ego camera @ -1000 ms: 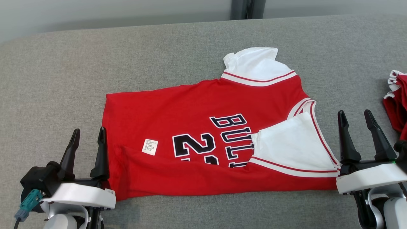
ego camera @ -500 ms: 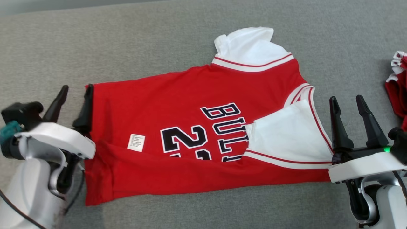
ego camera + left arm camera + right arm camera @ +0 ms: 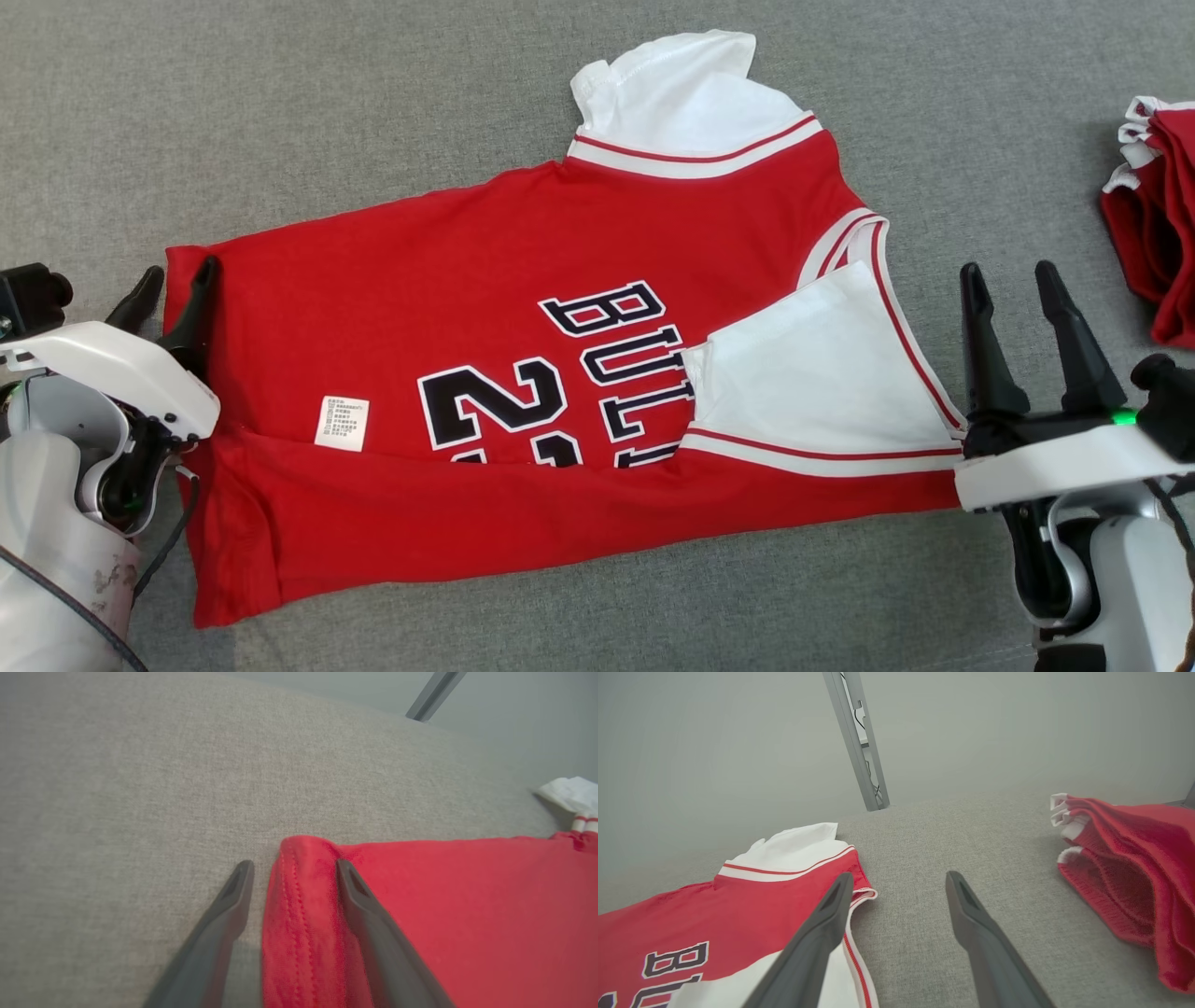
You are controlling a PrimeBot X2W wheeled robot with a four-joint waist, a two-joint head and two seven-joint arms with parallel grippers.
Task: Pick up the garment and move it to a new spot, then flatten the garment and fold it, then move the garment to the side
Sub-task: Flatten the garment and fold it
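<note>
between the spread fingers of the left gripper (image 3: 294, 863) sits the red jersey (image 3: 523, 243)'s hem corner, not pinched as far as i can tell. jersey lies partly folded on the grey cushion (image 3: 280, 112). right gripper (image 3: 1008, 268) wide open, empty, just beside its other end.

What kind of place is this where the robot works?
Probably a robot practice room for folding clothes: a wide grey fabric-covered surface, a red-and-white basketball jersey spread on it, and a heap of red clothes nearby.

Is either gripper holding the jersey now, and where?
Nothing held yet. The left gripper straddles the hem corner of the jersey, jaws apart; the right gripper stands open beside it.
</note>
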